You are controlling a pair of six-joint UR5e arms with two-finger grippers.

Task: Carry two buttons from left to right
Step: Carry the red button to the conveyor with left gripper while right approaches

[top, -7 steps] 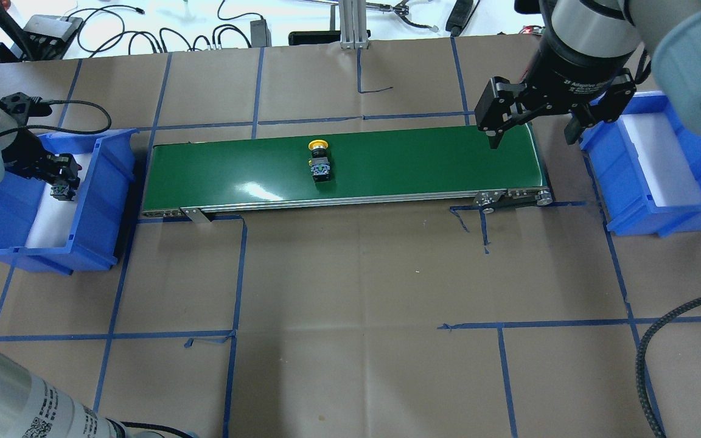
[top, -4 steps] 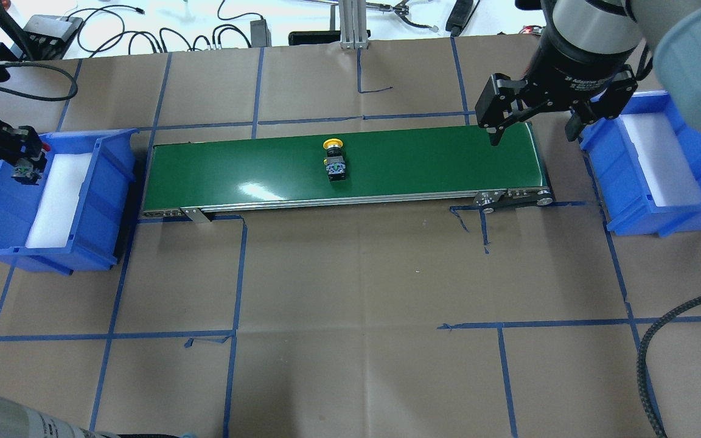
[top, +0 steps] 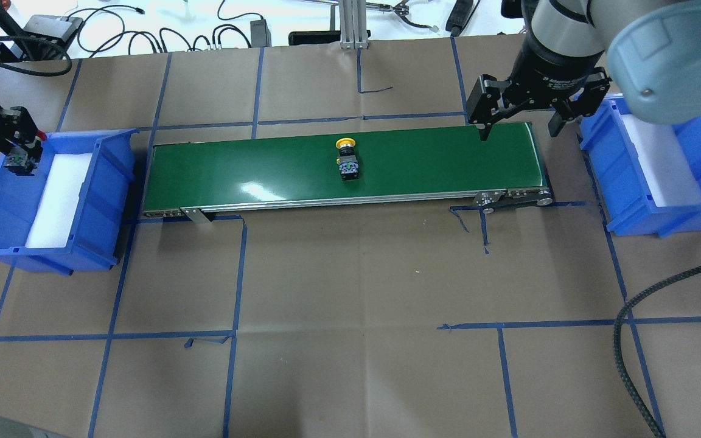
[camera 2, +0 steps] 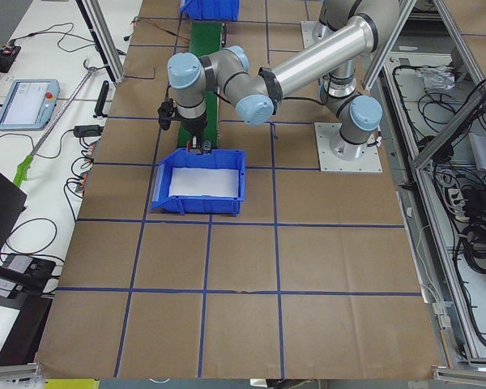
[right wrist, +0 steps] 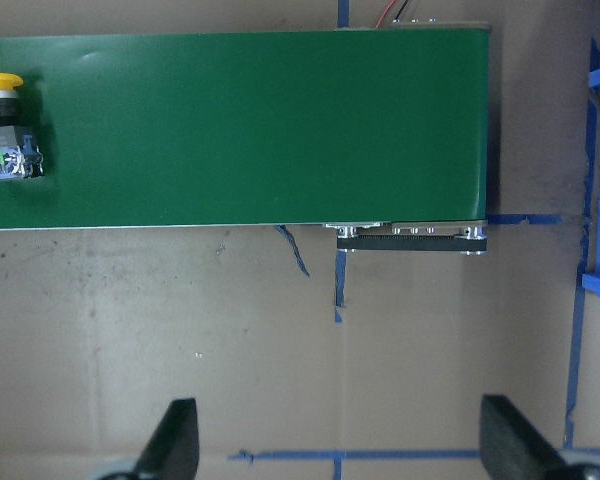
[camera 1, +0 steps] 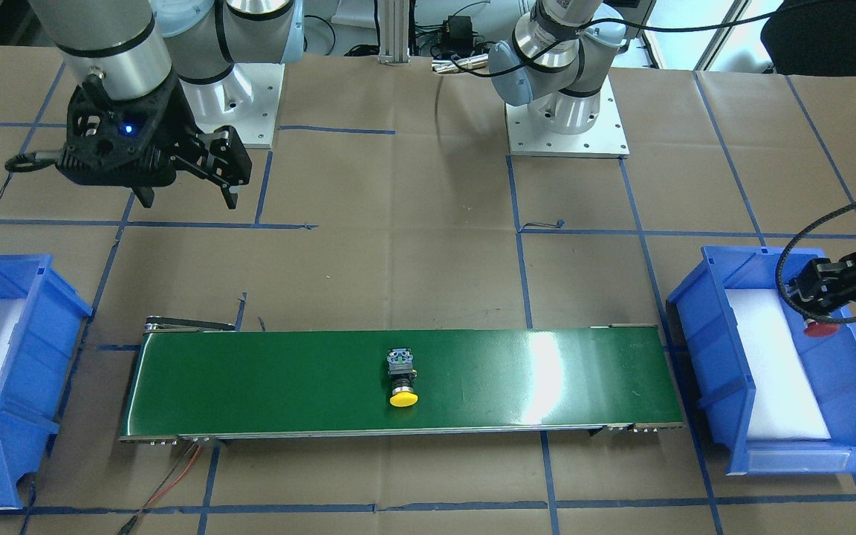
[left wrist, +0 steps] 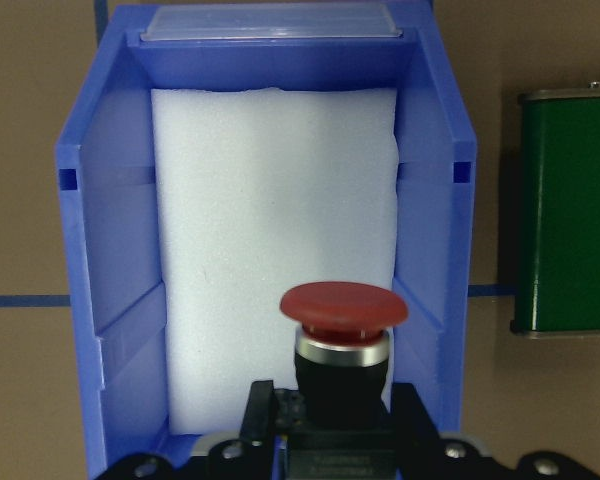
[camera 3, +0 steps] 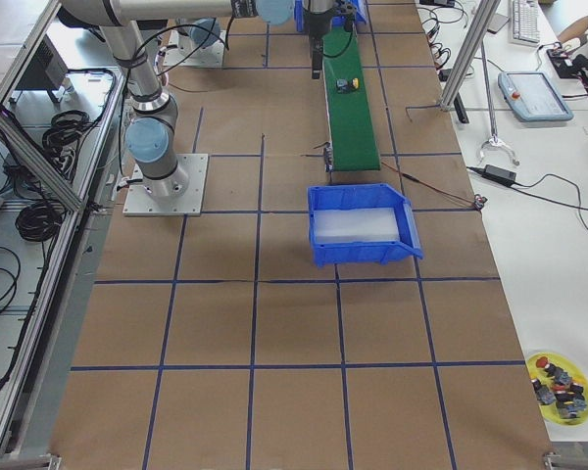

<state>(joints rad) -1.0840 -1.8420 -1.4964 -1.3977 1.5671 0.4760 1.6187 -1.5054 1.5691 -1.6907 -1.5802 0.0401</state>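
The left hand [left wrist: 335, 425] is clamped on the red button [left wrist: 345, 305] above the foam-lined blue bin [left wrist: 435, 200] at the worktop's [top: 350, 274] left end — the button's dark body mostly hidden between the fingers [left wrist: 260, 410], only a red sliver showing from overhead. The yellow button [top: 347, 159] lies on its side midway along the green conveyor belt [top: 235, 170], partly cut off in the right wrist view. The right hand [top: 518, 129] hangs, fingers spread, near the belt's right end.

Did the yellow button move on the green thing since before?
Yes. The yellow button has slid along the green belt toward the right-hand blue bin, and is farther from the belt's left end than before.
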